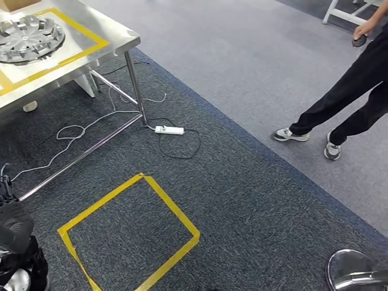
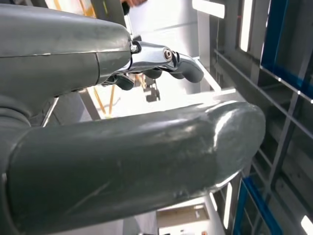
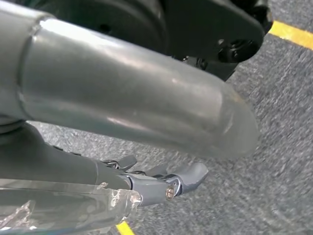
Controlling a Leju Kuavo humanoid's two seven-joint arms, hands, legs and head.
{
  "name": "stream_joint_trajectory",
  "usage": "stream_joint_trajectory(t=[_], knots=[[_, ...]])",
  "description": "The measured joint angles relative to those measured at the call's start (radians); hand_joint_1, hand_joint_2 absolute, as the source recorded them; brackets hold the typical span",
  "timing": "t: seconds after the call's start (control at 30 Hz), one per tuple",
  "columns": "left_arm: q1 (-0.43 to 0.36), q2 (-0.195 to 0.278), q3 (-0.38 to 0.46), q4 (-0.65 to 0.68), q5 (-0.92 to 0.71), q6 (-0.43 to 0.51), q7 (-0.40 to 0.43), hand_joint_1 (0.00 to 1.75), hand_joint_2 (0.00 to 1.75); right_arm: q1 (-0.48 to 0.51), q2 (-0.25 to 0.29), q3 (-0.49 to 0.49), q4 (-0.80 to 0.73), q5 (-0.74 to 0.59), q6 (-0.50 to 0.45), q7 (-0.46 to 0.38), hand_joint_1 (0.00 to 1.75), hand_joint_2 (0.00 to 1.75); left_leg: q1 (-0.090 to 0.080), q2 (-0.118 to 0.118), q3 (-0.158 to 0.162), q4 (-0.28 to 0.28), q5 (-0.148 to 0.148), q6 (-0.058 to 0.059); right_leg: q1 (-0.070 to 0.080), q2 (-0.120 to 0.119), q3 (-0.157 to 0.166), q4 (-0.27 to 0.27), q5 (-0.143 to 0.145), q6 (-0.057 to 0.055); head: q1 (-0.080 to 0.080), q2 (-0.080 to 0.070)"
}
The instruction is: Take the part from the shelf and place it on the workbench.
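A round silver cast part lies flat on the steel workbench, inside a yellow tape outline at the far left of the head view. In the left wrist view my left hand has its thick thumb and darker fingers stretched apart and holds nothing, with shelf frames and ceiling lights behind it. My right hand hangs over the grey carpet, its fingers extended and empty. Both hands are well away from the part.
A yellow tape square marks the carpet in front of me. A white power strip and loose cables lie by the workbench leg. A person in dark trousers stands at the right.
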Motion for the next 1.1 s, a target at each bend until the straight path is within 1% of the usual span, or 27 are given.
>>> stream_joint_trajectory(t=[0.03, 0.07, 0.1, 0.13, 0.17, 0.23, 0.3, 0.37, 0.43, 0.47, 0.5, 0.53, 0.57, 0.6, 0.67, 0.7, 0.73, 0.77, 0.8, 0.83, 0.87, 0.9, 0.93, 0.97, 1.0, 1.03, 1.1], knots=[[-0.001, 0.000, -0.001, 0.007, -0.013, -0.001, 0.003, 0.00, 0.00, 0.001, 0.000, 0.001, 0.000, 0.000, 0.002, 0.000, 0.00, 0.00, 0.000, 0.008, 0.003, 0.000, -0.002, -0.001, 0.001, -0.007, 0.036, -0.063, 0.033, -0.003, 0.000, 0.000], [-0.002, 0.001, -0.003, 0.018, -0.033, 0.003, 0.007, 0.00, 0.00, 0.001, 0.000, 0.002, 0.000, 0.000, 0.003, 0.000, 0.00, 0.00, -0.001, 0.016, 0.006, 0.000, -0.004, -0.003, 0.003, -0.026, 0.078, -0.141, 0.062, -0.006, 0.000, 0.000], [-0.003, 0.001, -0.005, 0.036, -0.058, 0.011, 0.011, 0.00, 0.00, -0.001, 0.000, 0.005, 0.000, -0.001, 0.005, 0.000, 0.00, 0.00, -0.004, 0.023, 0.009, 0.001, -0.007, -0.006, 0.005, -0.044, 0.115, -0.207, 0.083, -0.011, 0.000, 0.000], [-0.005, 0.001, -0.008, 0.060, -0.081, 0.020, 0.017, 0.00, 0.00, -0.004, 0.000, 0.007, 0.000, -0.002, 0.007, 0.000, 0.00, 0.00, -0.007, 0.029, 0.011, 0.001, -0.009, -0.011, 0.008, -0.056, 0.138, -0.248, 0.092, -0.016, -0.001, 0.000], [-0.007, 0.000, -0.010, 0.091, -0.096, 0.027, 0.024, 0.00, 0.00, -0.007, 0.000, 0.009, 0.000, -0.004, 0.008, 0.000, 0.00, 0.00, -0.009, 0.036, 0.013, 0.001, -0.010, -0.015, 0.011, -0.062, 0.146, -0.264, 0.092, -0.021, -0.001, 0.000], [-0.013, -0.002, -0.015, 0.165, -0.114, 0.033, 0.057, 0.00, 0.00, -0.010, 0.000, 0.013, 0.000, -0.010, 0.010, -0.002, 0.00, 0.00, -0.010, 0.050, 0.015, -0.002, -0.010, -0.026, 0.013, -0.041, 0.144, -0.267, 0.096, -0.034, -0.002, 0.000], [-0.021, -0.003, -0.021, 0.255, -0.135, 0.038, 0.089, 0.00, 0.87, -0.010, 0.002, 0.016, 0.000, -0.014, 0.011, -0.003, 0.00, 0.00, -0.008, 0.032, 0.009, 0.017, -0.029, -0.037, 0.009, -0.022, 0.144, -0.274, 0.102, -0.045, -0.004, 0.000], [-0.032, -0.004, -0.027, 0.364, -0.164, 0.053, 0.096, 0.00, 1.75, -0.010, 0.003, 0.018, 0.000, -0.016, 0.012, 0.000, 0.00, 0.00, -0.005, -0.007, -0.033, 0.109, -0.083, -0.046, 0.005, -0.003, 0.143, -0.278, 0.107, -0.053, -0.008, 0.000], [-0.047, -0.004, -0.031, 0.488, -0.198, 0.082, 0.089, 0.00, 1.75, -0.011, 0.003, 0.022, 0.000, -0.016, 0.014, 0.005, 0.00, 0.00, -0.003, -0.022, -0.097, 0.234, -0.133, -0.049, 0.005, 0.020, 0.140, -0.278, 0.109, -0.056, -0.008, 0.000], [-0.060, -0.005, -0.032, 0.559, -0.214, 0.103, 0.082, 0.00, 1.75, -0.010, 0.003, 0.025, 0.000, -0.015, 0.016, 0.007, 0.00, 0.00, -0.003, -0.024, -0.116, 0.266, -0.135, -0.049, 0.005, 0.032, 0.139, -0.278, 0.109, -0.056, -0.009, 0.000], [-0.081, -0.005, -0.032, 0.637, -0.227, 0.126, 0.073, 0.00, 1.75, -0.009, 0.003, 0.029, 0.000, -0.013, 0.017, 0.010, 0.00, 0.00, -0.003, -0.026, -0.118, 0.260, -0.115, -0.049, 0.005, 0.044, 0.139, -0.277, 0.110, -0.055, -0.009, 0.000], [-0.109, -0.005, -0.032, 0.727, -0.237, 0.152, 0.065, 0.00, 1.75, -0.009, 0.003, 0.034, 0.000, -0.011, 0.018, 0.014, 0.00, 0.00, -0.001, -0.031, -0.102, 0.218, -0.080, -0.048, 0.004, 0.055, 0.139, -0.277, 0.111, -0.053, -0.009, 0.000], [-0.140, -0.006, -0.031, 0.825, -0.244, 0.178, 0.058, 0.00, 1.75, -0.009, 0.003, 0.039, 0.000, -0.009, 0.019, 0.016, 0.00, 0.00, 0.001, -0.042, -0.073, 0.152, -0.039, -0.047, 0.002, 0.066, 0.139, -0.276, 0.112, -0.051, -0.009, 0.000], [-0.170, -0.006, -0.029, 0.921, -0.249, 0.201, 0.054, 0.00, 1.75, -0.010, 0.002, 0.043, 0.000, -0.007, 0.020, 0.018, 0.00, 0.00, 0.004, -0.062, -0.043, 0.085, -0.011, -0.046, 0.003, 0.076, 0.137, -0.274, 0.112, -0.046, -0.009, 0.000], [-0.221, -0.009, -0.026, 1.102, -0.254, 0.230, 0.070, 0.00, 1.75, -0.013, 0.002, 0.051, 0.000, -0.004, 0.021, 0.019, 0.00, 0.00, 0.008, -0.091, -0.010, 0.009, 0.008, -0.043, 0.002, 0.095, 0.131, -0.271, 0.115, -0.035, -0.009, 0.000], [-0.241, -0.011, -0.023, 1.180, -0.252, 0.234, 0.092, 0.00, 1.75, -0.013, 0.001, 0.055, 0.000, -0.004, 0.022, 0.019, 0.00, 0.00, 0.007, -0.095, -0.007, 0.001, 0.005, -0.039, 0.001, 0.103, 0.127, -0.273, 0.118, -0.028, -0.010, 0.000], [-0.259, -0.014, -0.019, 1.253, -0.248, 0.235, 0.123, 0.00, 1.75, -0.012, 0.001, 0.059, 0.000, -0.004, 0.023, 0.019, 0.00, 0.00, 0.006, -0.087, -0.008, 0.000, 0.007, -0.033, -0.002, 0.111, 0.124, -0.276, 0.121, -0.021, -0.010, 0.000], [-0.274, -0.016, -0.014, 1.314, -0.244, 0.235, 0.162, 0.00, 1.75, -0.010, 0.000, 0.062, 0.000, -0.003, 0.024, 0.018, 0.00, 0.00, 0.006, -0.078, -0.007, -0.002, 0.009, -0.027, -0.002, 0.106, 0.119, -0.274, 0.120, -0.016, -0.011, 0.000], [-0.285, -0.018, -0.008, 1.366, -0.241, 0.234, 0.204, 0.00, 1.75, -0.009, 0.000, 0.066, 0.000, -0.004, 0.025, 0.018, 0.00, 0.00, 0.007, -0.069, -0.007, -0.004, 0.011, -0.019, -0.002, 0.090, 0.110, -0.259, 0.110, -0.012, -0.007, 0.000], [-0.293, -0.018, -0.003, 1.411, -0.239, 0.233, 0.241, 0.00, 1.75, -0.010, -0.001, 0.068, 0.000, -0.004, 0.026, 0.018, 0.00, 0.00, 0.007, -0.058, -0.006, -0.006, 0.012, -0.013, 0.000, 0.065, 0.090, -0.222, 0.089, -0.008, -0.003, 0.000], [-0.298, -0.018, 0.001, 1.449, -0.238, 0.232, 0.269, 0.00, 1.75, -0.012, -0.001, 0.070, 0.000, -0.004, 0.027, 0.018, 0.00, 0.00, 0.006, -0.046, -0.005, -0.006, 0.012, -0.009, 0.000, 0.036, 0.062, -0.163, 0.058, -0.005, 0.000, 0.000], [-0.301, -0.018, 0.005, 1.483, -0.236, 0.230, 0.288, 0.00, 1.75, -0.014, -0.001, 0.071, 0.000, -0.004, 0.027, 0.018, 0.00, 0.00, 0.004, -0.036, -0.005, -0.006, 0.011, -0.006, 0.000, 0.017, 0.028, -0.091, 0.025, -0.003, 0.003, 0.000], [-0.302, -0.018, 0.010, 1.513, -0.230, 0.230, 0.304, 0.00, 1.75, -0.016, -0.001, 0.073, 0.000, -0.004, 0.028, 0.018, 0.00, 0.00, 0.002, -0.024, -0.005, -0.006, 0.010, -0.005, 0.000, 0.007, -0.004, -0.024, -0.002, -0.001, 0.003, 0.000], [-0.305, -0.018, 0.016, 1.538, -0.220, 0.230, 0.327, 0.00, 1.75, -0.017, -0.001, 0.074, 0.000, -0.005, 0.028, 0.020, 0.00, 0.00, 0.000, -0.014, -0.004, -0.006, 0.009, -0.004, -0.001, 0.004, -0.022, 0.017, -0.012, -0.001, 0.003, 0.000], [-0.307, -0.019, 0.024, 1.561, -0.206, 0.233, 0.359, 0.00, 1.75, -0.016, -0.001, 0.076, 0.000, -0.006, 0.028, 0.026, 0.00, 0.00, 0.000, -0.005, -0.003, -0.005, 0.007, -0.004, -0.001, 0.002, -0.020, 0.018, -0.003, -0.001, 0.003, 0.000], [-0.308, -0.021, 0.036, 1.581, -0.189, 0.241, 0.403, 0.00, 1.75, -0.015, -0.001, 0.077, 0.000, -0.007, 0.027, 0.036, 0.00, 0.00, 0.000, 0.003, 0.000, -0.005, 0.005, -0.005, -0.001, -0.001, 0.005, -0.024, 0.023, -0.001, 0.003, 0.000], [-0.304, -0.024, 0.065, 1.617, -0.164, 0.276, 0.511, 0.00, 1.75, -0.016, -0.001, 0.080, 0.000, -0.010, 0.027, 0.062, 0.00, 0.00, -0.002, 0.019, 0.008, -0.005, -0.001, -0.012, 0.001, -0.027, 0.089, -0.170, 0.080, -0.004, 0.004, 0.000]])
